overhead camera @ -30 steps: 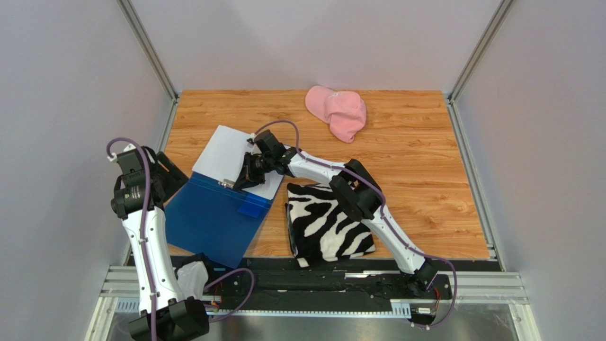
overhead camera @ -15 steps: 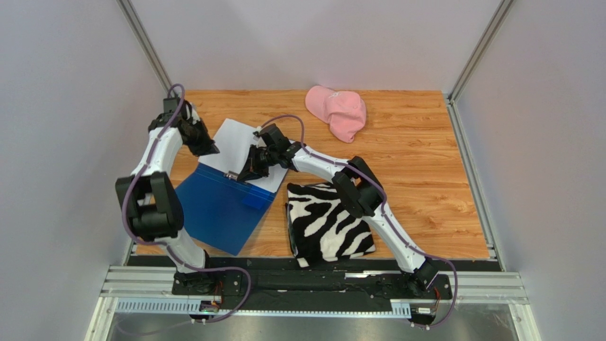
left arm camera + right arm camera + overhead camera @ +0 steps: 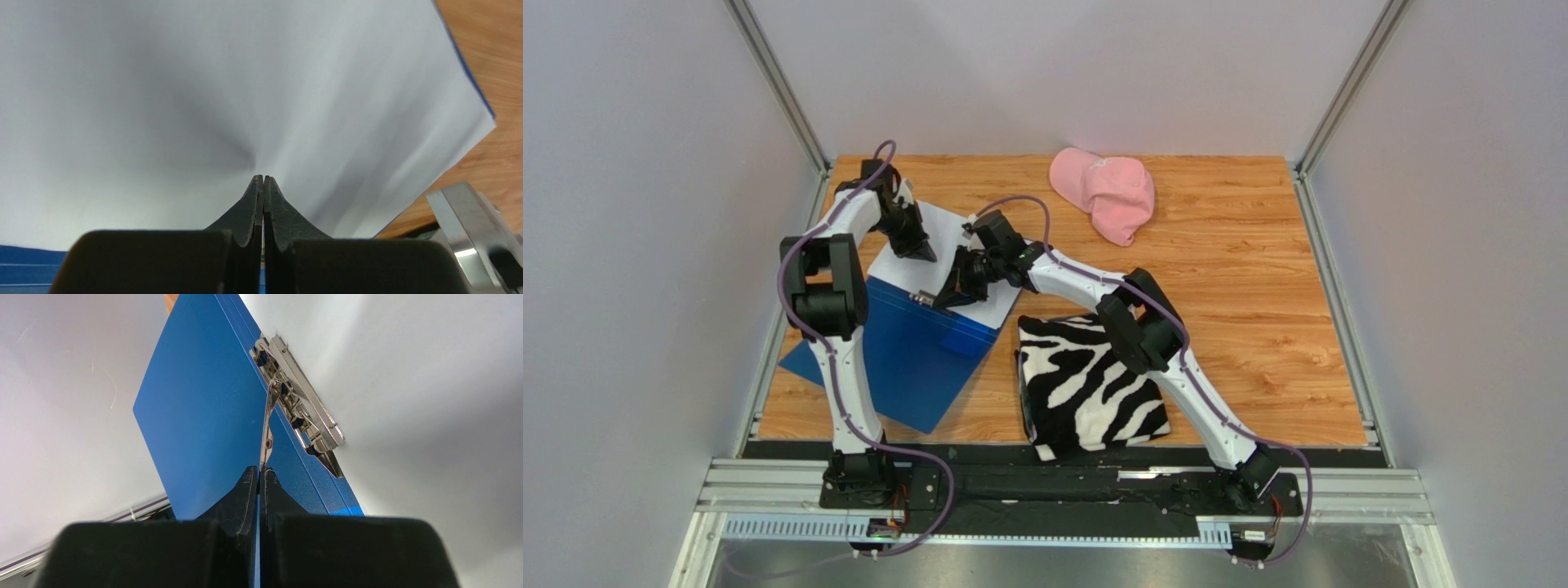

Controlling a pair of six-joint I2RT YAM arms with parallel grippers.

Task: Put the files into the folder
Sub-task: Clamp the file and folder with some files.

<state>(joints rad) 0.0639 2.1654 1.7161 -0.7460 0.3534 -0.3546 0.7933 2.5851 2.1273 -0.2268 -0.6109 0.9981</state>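
**Desk:** What's the picture, left to right?

**Photographer:** The left arm stretches long toward 10 o'clock with its elbow high. The left pincer point(image 3: 916, 243) is closed, tips down on the papers point(image 3: 184, 92); whether it nips a sheet, I cannot tell. The papers lie on the far leaf of the open blue folder point(image 3: 916, 355), around 9 o'clock on the worktop point(image 3: 1247, 319). The right arm reaches from 5 o'clock over a zebra cloth point(image 3: 1087, 386), and the right pincer point(image 3: 259, 473) is clamped on the lever of the folder's metal clip point(image 3: 301, 410).

**Desk:** And how is this step done well?

**Photographer:** Probably by holding the lever up and drawing the sheets squarely toward 6 o'clock, under the clip. Light pressure matters, since a heavy push could crease them.
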